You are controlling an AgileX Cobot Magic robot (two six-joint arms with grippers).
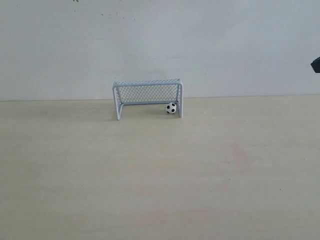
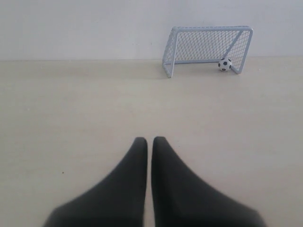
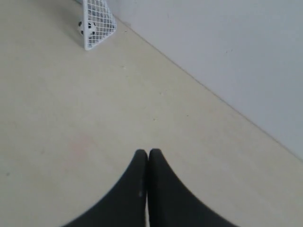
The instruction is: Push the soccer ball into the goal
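Found tiny white soccer ball w/ black patches (image 1: 171, 108) just inside mouth of white tube-frame, grey-mesh goal (image 1: 180, 97), tucked by one post. Judged it light, hard, smooth, prob. rolling at a touch; needed no grip, just a nudge netward. Saw no long axis or heading, being round. Noted left gripper (image 2: 149, 140) and right gripper (image 3: 145, 151), both well back from goal, pinched closed, empty.

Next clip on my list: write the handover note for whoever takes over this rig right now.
Left gripper: shut, empty, well back from the goal.
Right gripper: shut, empty, also well back.
Small black-and-white soccer ball: on the pale table, inside the white-framed mesh goal, next to its right post in the exterior view.
Done: ball is in the goal.
Left: nothing evident.
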